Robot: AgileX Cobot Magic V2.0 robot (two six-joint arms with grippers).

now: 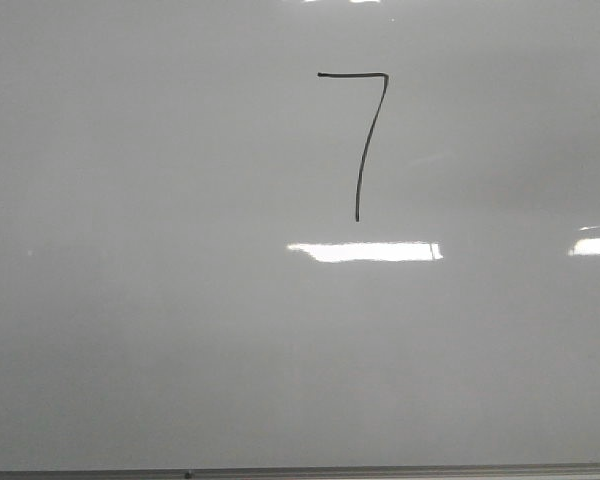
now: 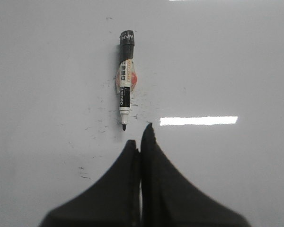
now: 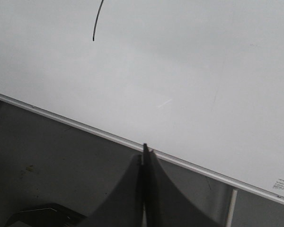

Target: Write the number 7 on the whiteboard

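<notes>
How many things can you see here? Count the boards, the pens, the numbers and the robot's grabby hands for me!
Whiteboard: 1
Marker pen, lying uncapped on the board: 1
Number 7 drawn in black: 1
Grippers, both shut and empty: 2, the left gripper and the right gripper
Total: 5

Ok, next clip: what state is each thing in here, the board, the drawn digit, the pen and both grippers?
Large glossy pale grey-white whiteboard: lying flat, glare patches, small black specks near the marker.
Thin black hand-drawn number 7: complete, top bar and long downstroke.
Black-and-white marker pen: uncapped, lying on the board, not held.
Left gripper: shut, empty, tips just short of the marker's tip.
Right gripper: shut, empty, over the board's metal edge strip.
</notes>
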